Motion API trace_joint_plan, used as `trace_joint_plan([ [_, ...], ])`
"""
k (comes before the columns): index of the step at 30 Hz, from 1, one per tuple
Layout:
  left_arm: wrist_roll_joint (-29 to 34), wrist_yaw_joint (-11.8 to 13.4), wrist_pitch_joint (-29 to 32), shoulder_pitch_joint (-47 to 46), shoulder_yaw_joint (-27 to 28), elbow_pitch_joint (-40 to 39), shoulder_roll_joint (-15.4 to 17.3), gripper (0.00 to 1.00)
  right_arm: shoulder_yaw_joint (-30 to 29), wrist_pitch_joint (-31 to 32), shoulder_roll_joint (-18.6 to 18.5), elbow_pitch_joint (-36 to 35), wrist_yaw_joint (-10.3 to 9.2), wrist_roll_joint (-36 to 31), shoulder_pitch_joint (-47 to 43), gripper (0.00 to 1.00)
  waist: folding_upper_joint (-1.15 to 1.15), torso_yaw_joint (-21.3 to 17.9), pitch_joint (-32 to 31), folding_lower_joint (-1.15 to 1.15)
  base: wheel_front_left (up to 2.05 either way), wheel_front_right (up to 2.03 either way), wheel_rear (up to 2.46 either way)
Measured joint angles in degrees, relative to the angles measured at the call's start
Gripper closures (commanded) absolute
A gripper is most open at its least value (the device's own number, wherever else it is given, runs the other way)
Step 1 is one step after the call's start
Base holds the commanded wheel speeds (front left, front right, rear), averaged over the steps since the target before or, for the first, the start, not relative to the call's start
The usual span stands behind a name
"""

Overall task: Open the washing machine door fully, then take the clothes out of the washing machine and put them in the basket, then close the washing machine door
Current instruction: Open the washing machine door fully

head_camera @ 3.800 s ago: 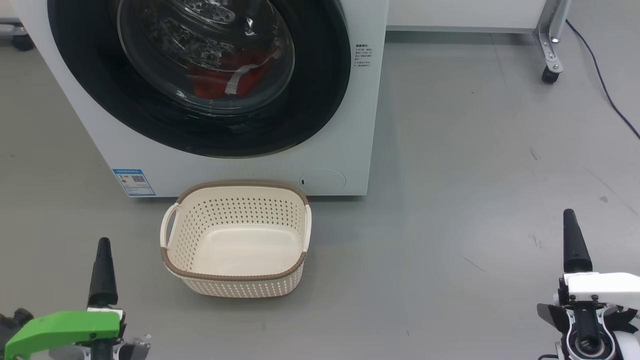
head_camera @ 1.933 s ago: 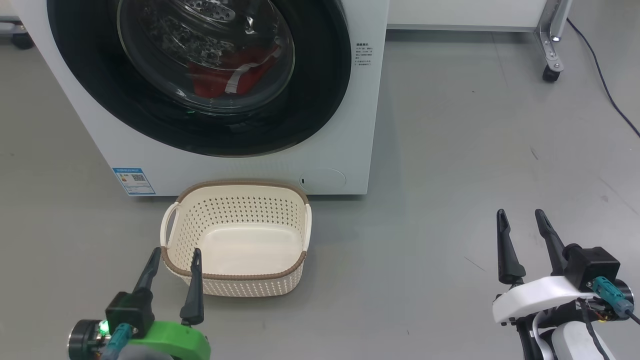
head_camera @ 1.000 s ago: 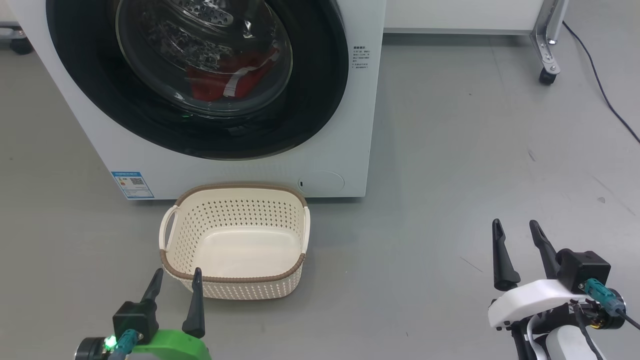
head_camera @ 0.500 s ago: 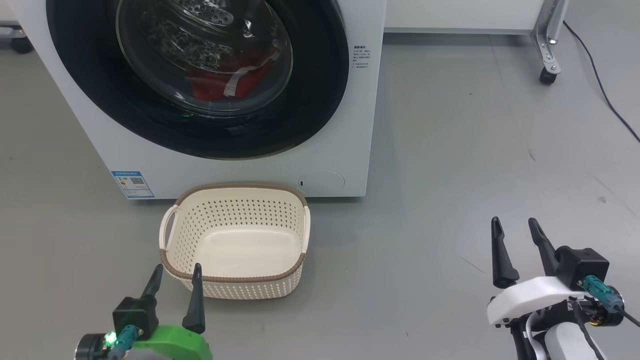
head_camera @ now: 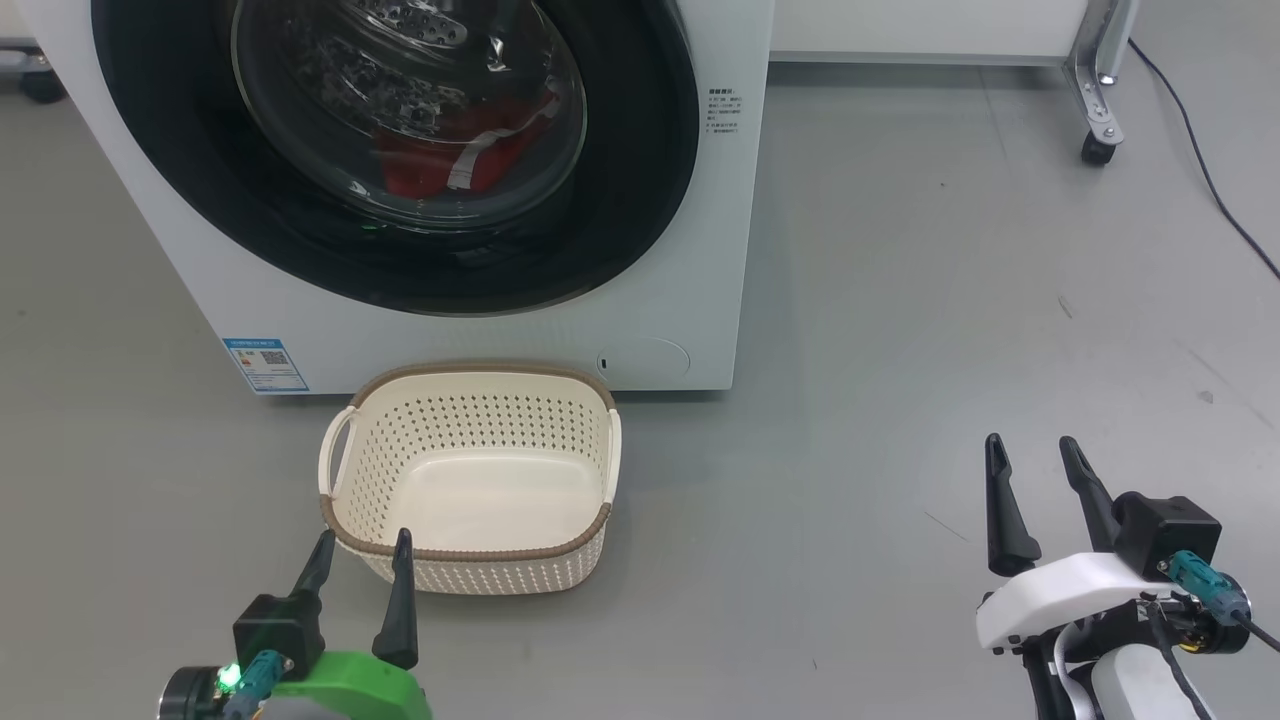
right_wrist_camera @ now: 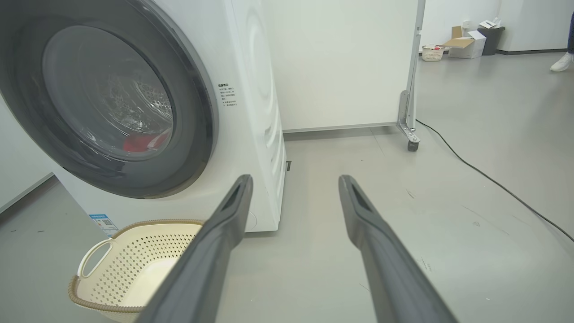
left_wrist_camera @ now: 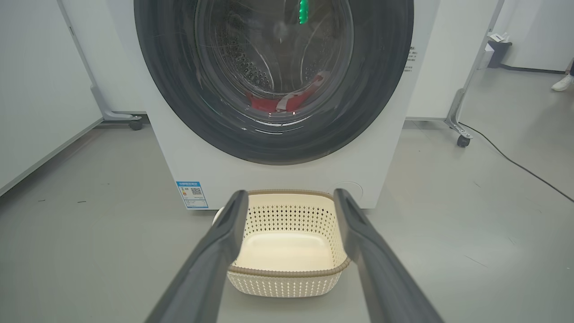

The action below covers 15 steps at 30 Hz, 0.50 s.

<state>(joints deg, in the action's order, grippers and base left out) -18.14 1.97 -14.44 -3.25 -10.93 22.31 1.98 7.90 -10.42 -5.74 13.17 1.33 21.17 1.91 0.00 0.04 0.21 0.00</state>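
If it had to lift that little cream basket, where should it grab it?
Probably the left side handle of the basket, coming from above: it stands out as an open loop that one finger could slip through, and the left gripper, jaws open, is nearest.

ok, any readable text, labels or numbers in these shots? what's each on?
Blue label, lower left of the washing machine front: carries a QR code, print too small to read.
Small dark text block, on the machine front just right of the door: too small and blurred to read.
No other text legible.
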Motion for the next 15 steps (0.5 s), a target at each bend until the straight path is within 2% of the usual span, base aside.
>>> trace_joint_plan([
  [1, 0.00, 0.00, 0.00, -0.01, -0.15, -0.07, 0.00, 0.00, -0.10, 0.00, 0.01, -0.14, -0.03, 0.07, 0.00, 0.00, 0.00, 0.03, 0.21, 0.00, 0.00, 0.00, 0.00],
  [2, 0.00, 0.00, 0.00, -0.04, -0.26, -0.13, -0.01, 0.00, -0.21, 0.00, 0.01, -0.21, -0.03, 0.53, 0.01, 0.53, 0.00, 0.08, 0.45, 0.00, 0.00, 0.00, 0.00],
  [3, 0.00, 0.00, 0.00, -0.10, -0.34, -0.18, -0.01, 0.00, -0.27, 0.00, 0.03, -0.23, -0.02, 0.98, 0.01, 0.90, 0.00, 0.15, 0.72, 0.00, 0.00, 0.00, 0.00],
  [4, 0.00, 0.00, 0.00, -0.22, -0.38, -0.19, -0.01, 0.00, -0.42, 0.00, 0.09, -0.33, 0.02, 1.13, 0.01, 1.00, 0.00, 0.22, 1.00, 0.00, 0.00, 0.00, 0.00],
  [15, 0.00, -0.03, 0.00, -2.83, -1.46, -0.83, -0.01, 0.00, -5.67, -0.14, 1.94, -2.20, 1.15, 11.60, 3.70, 1.00, 0.00, 1.79, 4.82, 0.00, 0.00, 0.00, 0.00],
])
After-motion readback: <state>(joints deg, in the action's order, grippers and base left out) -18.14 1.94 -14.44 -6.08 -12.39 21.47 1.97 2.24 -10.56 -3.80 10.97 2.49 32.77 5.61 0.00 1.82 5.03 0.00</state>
